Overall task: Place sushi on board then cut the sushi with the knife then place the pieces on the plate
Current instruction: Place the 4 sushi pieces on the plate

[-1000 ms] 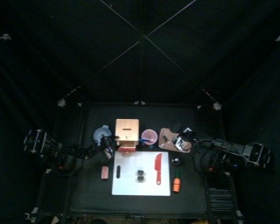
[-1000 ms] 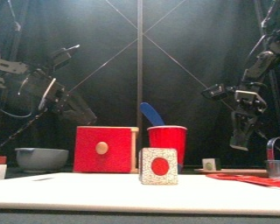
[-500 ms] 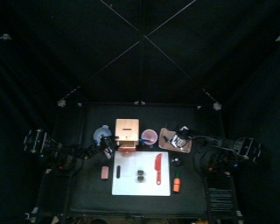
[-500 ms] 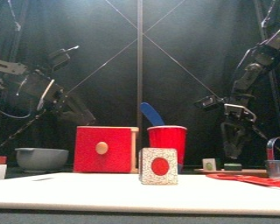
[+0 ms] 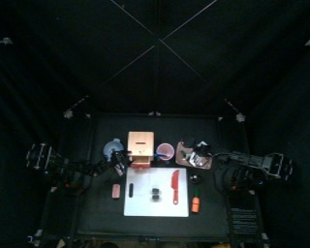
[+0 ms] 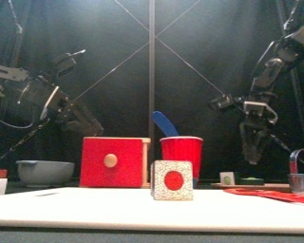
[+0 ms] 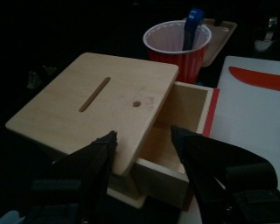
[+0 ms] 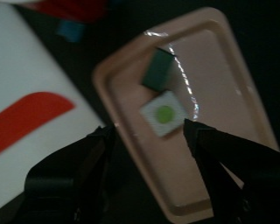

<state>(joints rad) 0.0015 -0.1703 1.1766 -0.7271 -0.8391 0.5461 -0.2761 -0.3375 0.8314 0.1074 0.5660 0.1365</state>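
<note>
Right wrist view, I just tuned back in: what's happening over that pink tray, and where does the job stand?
The right hand hangs open and empty above the pink tray, where two cut pieces already lie: a dark green block and a white-faced slice. A third piece stands on the white board, the red knife lying beside it. The left hand is open over the wooden box, holding nothing.

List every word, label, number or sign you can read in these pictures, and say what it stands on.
None: no text can be read on the wooden box, red cup, white board, pink tray or sushi piece.
The red spot on the sushi piece is a plain mark, not a sign.
</note>
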